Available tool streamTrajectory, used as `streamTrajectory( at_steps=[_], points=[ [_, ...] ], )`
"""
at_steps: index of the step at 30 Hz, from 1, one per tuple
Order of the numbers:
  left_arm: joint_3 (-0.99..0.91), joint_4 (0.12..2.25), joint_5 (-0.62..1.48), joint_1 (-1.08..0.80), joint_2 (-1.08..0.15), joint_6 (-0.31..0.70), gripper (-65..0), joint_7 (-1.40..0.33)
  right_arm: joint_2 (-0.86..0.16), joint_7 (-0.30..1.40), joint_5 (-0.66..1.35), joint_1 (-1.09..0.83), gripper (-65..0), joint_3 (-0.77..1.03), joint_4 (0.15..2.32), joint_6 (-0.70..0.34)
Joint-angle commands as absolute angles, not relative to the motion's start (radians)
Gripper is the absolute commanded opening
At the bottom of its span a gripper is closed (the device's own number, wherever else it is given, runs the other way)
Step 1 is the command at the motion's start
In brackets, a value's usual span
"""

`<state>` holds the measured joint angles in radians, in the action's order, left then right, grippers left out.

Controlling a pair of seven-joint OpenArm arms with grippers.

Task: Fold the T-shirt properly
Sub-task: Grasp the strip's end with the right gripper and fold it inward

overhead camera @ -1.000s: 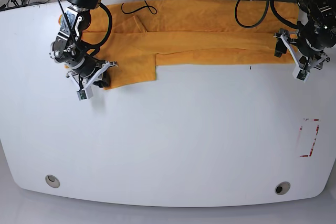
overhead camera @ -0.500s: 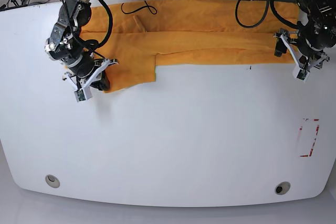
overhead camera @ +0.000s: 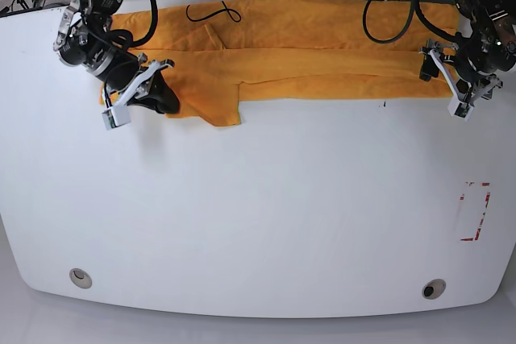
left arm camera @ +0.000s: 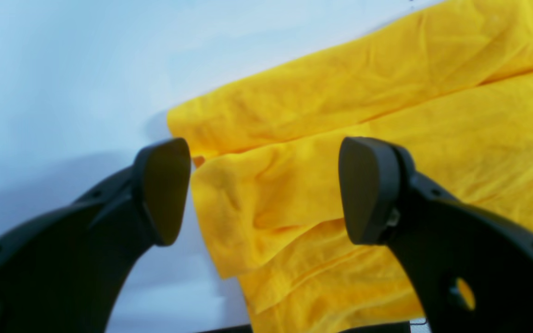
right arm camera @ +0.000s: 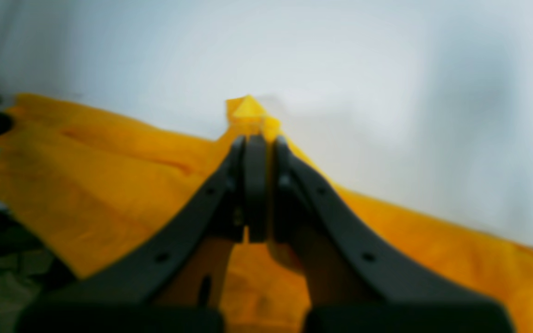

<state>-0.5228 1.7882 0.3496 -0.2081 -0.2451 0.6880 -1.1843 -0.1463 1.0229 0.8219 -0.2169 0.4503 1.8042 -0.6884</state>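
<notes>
Right gripper (right arm camera: 257,138) pinching T-shirt (overhead camera: 322,46) corner near table (overhead camera: 258,215) far-left edge; left gripper (left arm camera: 266,189) spread wide over far-right hem.

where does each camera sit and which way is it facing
Base: overhead, looking down at the table and shirt; both arms show.
Left wrist: behind the open left gripper, facing the shirt's edge.
Right wrist: behind the right gripper, shut on a pinched shirt corner.
All three share the shirt and table.
</notes>
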Motion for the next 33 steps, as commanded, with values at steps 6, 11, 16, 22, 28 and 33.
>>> streamTrajectory(
  at_steps=[6,11,16,22,28,33],
  points=[
    [-0.527,1.802,0.357,-0.199,-0.262,0.682,-19.6,-1.171,-0.214,1.007,1.053,-0.346,-65.0,0.443,1.822,-0.698],
    [-0.526,1.802,0.357,-0.197,-0.262,0.682,-19.6,-1.171,-0.251,1.007,1.092,-0.394,-65.0,0.384,1.822,-0.698],
    [-0.526,1.802,0.357,-0.197,-0.262,0.682,-19.6,-1.171,-0.265,1.003,1.115,-0.443,-65.0,0.346,1.822,-0.698],
    [-0.526,1.801,0.357,-0.197,-0.262,0.682,-19.6,-1.171,-0.271,1.003,1.096,-0.476,-62.1,0.344,1.822,-0.698],
    [-0.527,1.801,0.357,-0.197,-0.262,0.682,-19.6,-1.171,-0.271,1.006,1.089,-0.498,-59.3,0.344,1.822,-0.698],
    [-0.527,1.801,0.357,-0.197,-0.262,0.682,-19.7,-1.171,-0.286,1.023,1.096,-0.532,-32.7,0.343,1.824,-0.698]
  ],
)
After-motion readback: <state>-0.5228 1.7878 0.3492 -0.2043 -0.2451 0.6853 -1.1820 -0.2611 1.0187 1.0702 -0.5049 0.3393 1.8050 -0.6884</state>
